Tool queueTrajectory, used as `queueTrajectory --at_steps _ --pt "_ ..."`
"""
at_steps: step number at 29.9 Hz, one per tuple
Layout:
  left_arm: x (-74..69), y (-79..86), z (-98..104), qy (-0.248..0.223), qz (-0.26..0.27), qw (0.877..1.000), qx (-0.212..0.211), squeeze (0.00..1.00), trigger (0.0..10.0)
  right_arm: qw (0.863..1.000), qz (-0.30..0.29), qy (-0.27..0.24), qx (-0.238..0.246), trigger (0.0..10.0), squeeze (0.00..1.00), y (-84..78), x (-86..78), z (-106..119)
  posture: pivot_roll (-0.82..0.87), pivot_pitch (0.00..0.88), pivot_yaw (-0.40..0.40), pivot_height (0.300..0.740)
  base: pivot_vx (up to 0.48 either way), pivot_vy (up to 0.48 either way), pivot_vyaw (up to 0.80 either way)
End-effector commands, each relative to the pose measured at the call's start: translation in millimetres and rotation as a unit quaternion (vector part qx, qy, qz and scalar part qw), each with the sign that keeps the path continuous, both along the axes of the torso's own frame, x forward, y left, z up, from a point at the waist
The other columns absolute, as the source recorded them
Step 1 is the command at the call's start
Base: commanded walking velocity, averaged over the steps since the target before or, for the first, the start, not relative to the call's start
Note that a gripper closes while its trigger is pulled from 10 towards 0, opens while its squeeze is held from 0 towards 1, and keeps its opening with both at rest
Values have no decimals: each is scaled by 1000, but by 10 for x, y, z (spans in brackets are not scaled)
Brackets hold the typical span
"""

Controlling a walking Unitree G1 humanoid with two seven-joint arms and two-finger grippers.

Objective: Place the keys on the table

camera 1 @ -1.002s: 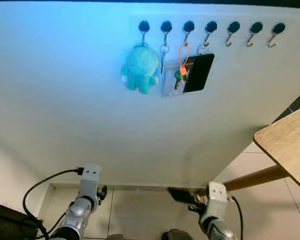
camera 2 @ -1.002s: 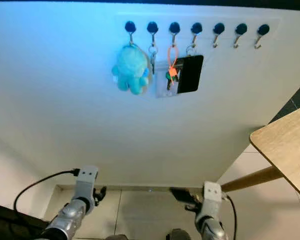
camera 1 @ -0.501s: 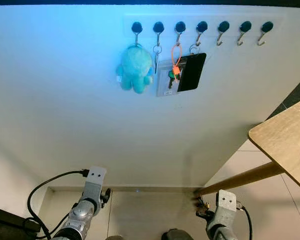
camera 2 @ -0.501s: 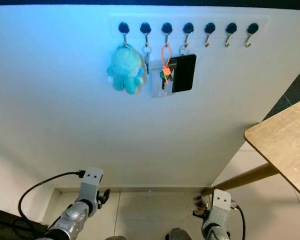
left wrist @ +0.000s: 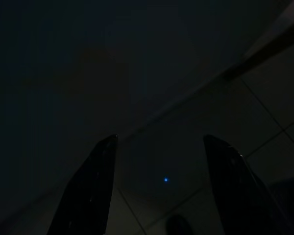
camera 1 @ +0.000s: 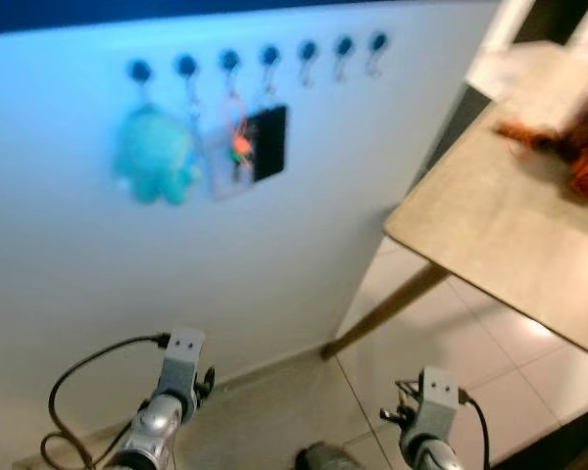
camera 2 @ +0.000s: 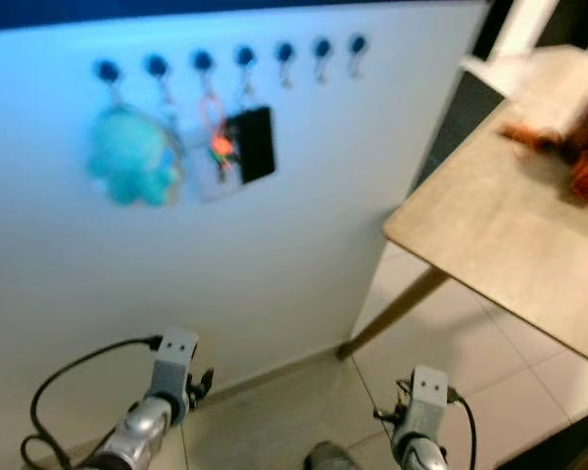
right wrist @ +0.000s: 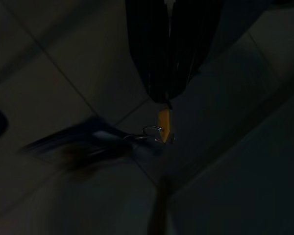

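- Head view: now taking in far more of the light wooden table [camera 1: 490, 215] at the robot's right than half a second ago, the white wall [camera 1: 225, 264] having slid leftward; the whole picture has shifted and is blurring, so the camera is turning, not the things.
- Right gripper [right wrist: 167, 95]: hanging low over the pale tiled floor [camera 1: 480, 343], its black fingers [right wrist: 147, 54] pressing together and pinching a small yellow tag with a metal key ring [right wrist: 162, 128]; the dangling bunch of keys is smearing into a blur beneath it.
- Left gripper [left wrist: 159, 186]: hanging idle in shade, its fingers spreading well apart around nothing.
- Row of dark round wall hooks [camera 1: 265, 54]: carrying a turquoise plush toy [camera 1: 157, 157], a black rectangular card holder [camera 1: 268, 143] and an orange-tagged key set [camera 1: 238, 145], all blurred.
- Orange and red objects [camera 1: 583, 162]: lying on the table's far side, too blurred to identify.
- Wooden table leg [camera 1: 387, 308]: slanting down to the floor, between the wall and the right gripper.
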State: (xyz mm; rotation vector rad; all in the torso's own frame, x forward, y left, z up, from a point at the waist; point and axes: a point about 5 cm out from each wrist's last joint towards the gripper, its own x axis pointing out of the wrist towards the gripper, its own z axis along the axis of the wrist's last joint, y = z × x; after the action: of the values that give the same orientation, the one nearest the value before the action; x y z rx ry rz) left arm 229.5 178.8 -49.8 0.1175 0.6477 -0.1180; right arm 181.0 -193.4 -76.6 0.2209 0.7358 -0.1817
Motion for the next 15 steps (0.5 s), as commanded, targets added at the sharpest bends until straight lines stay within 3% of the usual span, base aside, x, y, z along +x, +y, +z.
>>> queueTrajectory --at_steps 1,15 --pt "-51 -33 -42 11 -8 1000 -1 0 10000 1000 0 -3 -4 10000 0 -20 -4 3 20 83 4 740 0 0 -800" --pt "-21 -20 8 -22 8 999 -28 0 10000 999 37 -9 -8 10000 0 24 44 22 21 76 -6 740 0 0 -800"
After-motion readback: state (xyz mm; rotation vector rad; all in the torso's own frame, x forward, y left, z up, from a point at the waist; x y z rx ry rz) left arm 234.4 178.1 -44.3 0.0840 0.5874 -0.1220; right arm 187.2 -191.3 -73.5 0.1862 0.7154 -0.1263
